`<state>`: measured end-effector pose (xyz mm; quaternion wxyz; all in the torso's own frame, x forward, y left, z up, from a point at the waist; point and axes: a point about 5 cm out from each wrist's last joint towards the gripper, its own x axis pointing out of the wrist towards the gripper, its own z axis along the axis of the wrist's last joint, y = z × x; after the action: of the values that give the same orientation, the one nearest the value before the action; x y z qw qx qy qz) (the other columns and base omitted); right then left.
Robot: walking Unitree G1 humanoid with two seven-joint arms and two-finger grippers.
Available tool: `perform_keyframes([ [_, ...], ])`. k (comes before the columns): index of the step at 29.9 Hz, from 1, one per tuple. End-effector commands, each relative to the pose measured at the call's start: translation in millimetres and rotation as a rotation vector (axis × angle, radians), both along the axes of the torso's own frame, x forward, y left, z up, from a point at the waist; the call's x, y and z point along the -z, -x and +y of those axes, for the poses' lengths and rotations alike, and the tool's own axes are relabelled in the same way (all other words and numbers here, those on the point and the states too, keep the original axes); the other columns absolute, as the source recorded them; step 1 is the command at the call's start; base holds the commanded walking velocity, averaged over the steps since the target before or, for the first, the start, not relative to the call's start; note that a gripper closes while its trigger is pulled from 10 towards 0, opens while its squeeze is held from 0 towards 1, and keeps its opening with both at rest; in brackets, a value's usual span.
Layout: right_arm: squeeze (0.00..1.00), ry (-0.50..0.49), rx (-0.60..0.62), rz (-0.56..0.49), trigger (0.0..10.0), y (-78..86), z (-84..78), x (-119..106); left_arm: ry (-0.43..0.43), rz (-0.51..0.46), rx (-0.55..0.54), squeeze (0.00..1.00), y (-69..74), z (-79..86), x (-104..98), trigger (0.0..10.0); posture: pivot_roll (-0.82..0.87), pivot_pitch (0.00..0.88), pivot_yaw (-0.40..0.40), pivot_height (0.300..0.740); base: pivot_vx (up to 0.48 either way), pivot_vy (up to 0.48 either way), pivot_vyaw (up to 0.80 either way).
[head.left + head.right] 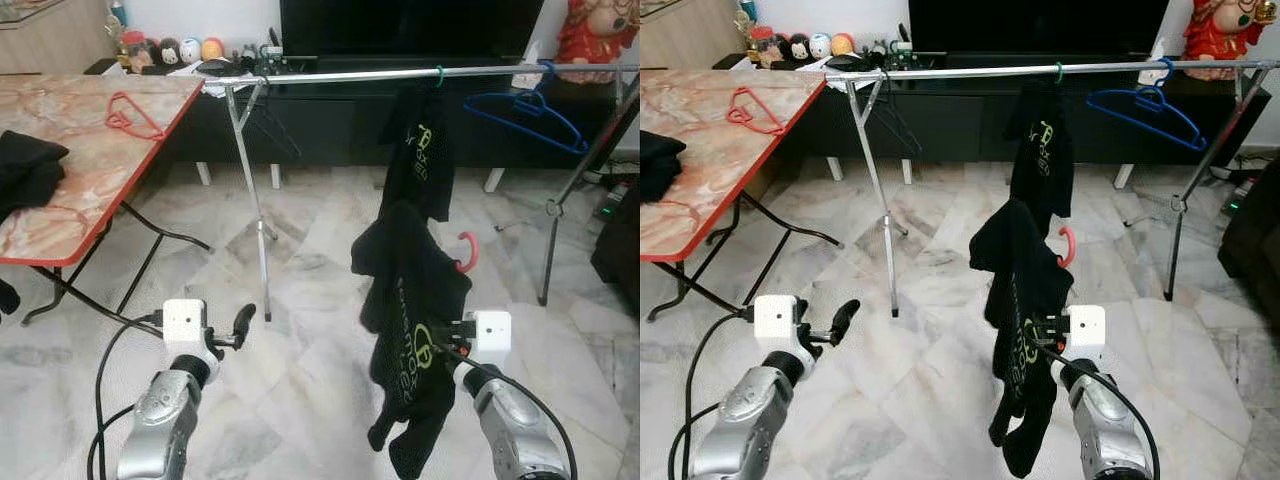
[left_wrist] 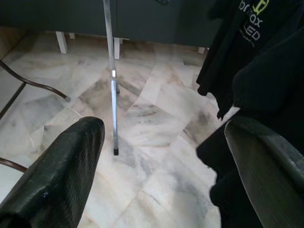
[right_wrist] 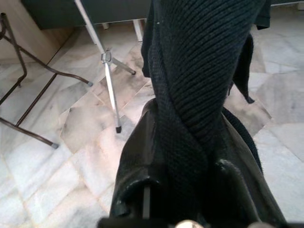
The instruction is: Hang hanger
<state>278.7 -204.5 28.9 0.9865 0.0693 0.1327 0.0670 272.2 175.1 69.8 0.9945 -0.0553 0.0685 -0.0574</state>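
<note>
The right claw (image 1: pixel 452 335) is clamped on a black garment (image 1: pixel 410 310) draped over a red hanger (image 1: pixel 467 250), held low and near, below the silver rail (image 1: pixel 400 75) and apart from it. The right wrist view shows the knit cloth (image 3: pixel 199 95) pinched between both black fingers, a grip the eye views leave partly hidden. The left claw (image 1: pixel 240 325) holds nothing, its fingers (image 2: pixel 61 175) spread apart, as the left wrist view makes plain, with the rack's leg (image 2: pixel 111 90) beyond them. On the rail hang another black shirt (image 1: pixel 420 150) on a green hook and, further right, a bare blue hanger (image 1: pixel 525 115). At far left a second red hanger (image 1: pixel 130 115) lies on the marble worktop (image 1: pixel 70 210), beside dark clothing (image 1: pixel 25 170).
</note>
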Motion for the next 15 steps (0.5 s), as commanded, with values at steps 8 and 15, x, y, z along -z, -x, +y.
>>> perform_keyframes([
  [8, 0.00, -0.010, 0.038, -0.052, 10.0, -7.2, 2.7, -7.8, -0.020, -0.023, 0.019, 0.00, -6.7, -7.4, -1.6, 10.0, -0.03, 0.000, 0.000, 0.740, 0.000, 0.000, -0.30],
  [15, 0.00, 0.003, 0.040, -0.052, 10.0, -7.6, 4.4, -6.7, -0.030, -0.017, 0.023, 0.00, -0.8, -9.1, 2.2, 10.0, -0.03, 0.000, 0.007, 0.740, 0.000, 0.000, -0.80],
])
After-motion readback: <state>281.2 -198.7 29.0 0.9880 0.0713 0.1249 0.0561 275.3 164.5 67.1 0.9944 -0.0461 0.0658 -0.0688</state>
